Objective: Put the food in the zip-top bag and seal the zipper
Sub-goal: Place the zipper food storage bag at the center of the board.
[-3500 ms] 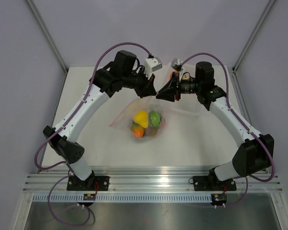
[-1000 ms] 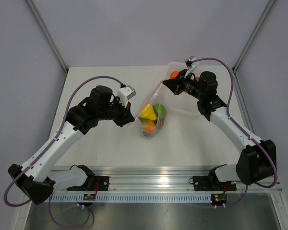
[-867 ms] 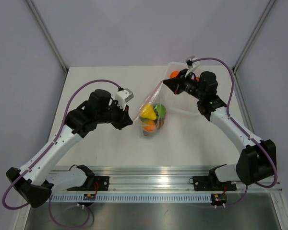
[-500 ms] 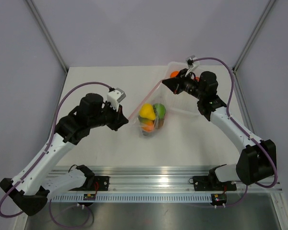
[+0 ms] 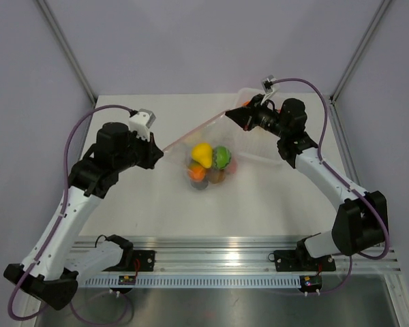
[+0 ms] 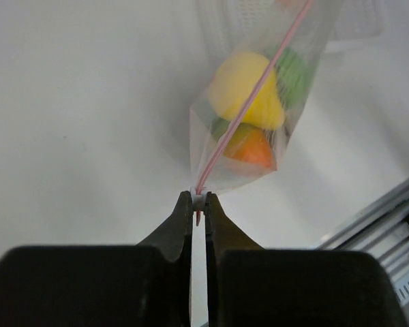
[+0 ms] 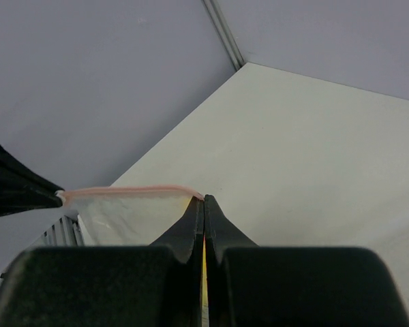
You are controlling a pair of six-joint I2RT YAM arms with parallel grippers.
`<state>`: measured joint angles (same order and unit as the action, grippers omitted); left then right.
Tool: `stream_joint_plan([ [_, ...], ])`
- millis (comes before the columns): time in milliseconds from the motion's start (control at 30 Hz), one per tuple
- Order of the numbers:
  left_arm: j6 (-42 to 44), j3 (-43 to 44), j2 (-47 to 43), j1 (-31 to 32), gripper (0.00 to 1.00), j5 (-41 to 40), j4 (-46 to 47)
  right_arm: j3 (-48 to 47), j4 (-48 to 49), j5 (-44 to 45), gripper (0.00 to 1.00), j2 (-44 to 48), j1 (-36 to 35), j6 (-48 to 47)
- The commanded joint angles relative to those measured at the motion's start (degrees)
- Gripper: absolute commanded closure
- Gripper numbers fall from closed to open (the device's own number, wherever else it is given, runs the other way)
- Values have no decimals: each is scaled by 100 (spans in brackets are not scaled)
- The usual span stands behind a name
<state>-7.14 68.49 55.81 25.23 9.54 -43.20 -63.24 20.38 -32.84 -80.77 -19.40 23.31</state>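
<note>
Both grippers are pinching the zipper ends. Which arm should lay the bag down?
Left, probably. The left gripper pinches its end of the zipper over bare table, while the right gripper holds the other end at the tray's edge.

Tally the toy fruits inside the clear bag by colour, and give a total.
Yellow fruit: 1
Green fruit: 1
Orange fruit: 1
Dark brown fruit: 1
Dark grey fruit: 1
Total that show: 5
</note>
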Motion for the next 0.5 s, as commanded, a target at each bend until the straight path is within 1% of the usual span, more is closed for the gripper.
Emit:
stream_joint_plan([
  [0,54,532,271,-518,100,-620,-75,-513,941,217,100,-254,77,192],
  [33,46,699,412,-746,100,-629,47,-609,941,208,100,-351,-45,87],
  [100,19,1007,860,-967,100,-638,180,-724,985,217,100,-491,-160,-10],
  [133,-7,1357,992,-1194,100,-603,328,-872,1046,208,100,-684,-230,-2],
  [167,-33,1499,1158,-1309,100,-498,417,-952,1143,182,100,-816,-240,42],
  [233,-121,2042,1615,-1660,100,-392,557,-1233,1485,112,100,-1236,-240,295],
  [267,-139,2211,1730,-1784,100,-165,628,-1313,1678,111,100,-1370,-240,384],
  [300,-191,2352,1940,-1898,100,-76,690,-1400,2062,129,100,-1519,-240,472],
  [333,-287,2466,2003,-2143,100,81,786,-1671,2223,155,100,-1842,-249,647],
  [367,-332,2702,2065,-2250,100,405,943,-1891,2329,129,100,-2037,-257,735],
  [400,-367,2783,2144,-2329,100,513,1015,-2146,2321,7,100,-2230,-257,789],
  [433,-394,2854,2179,-2452,100,601,1068,-2618,2339,-73,100,-2641,-257,946],
  [467,-402,2889,2180,-2488,100,706,1181,-2832,2487,-143,100,-2828,-275,1034],
])
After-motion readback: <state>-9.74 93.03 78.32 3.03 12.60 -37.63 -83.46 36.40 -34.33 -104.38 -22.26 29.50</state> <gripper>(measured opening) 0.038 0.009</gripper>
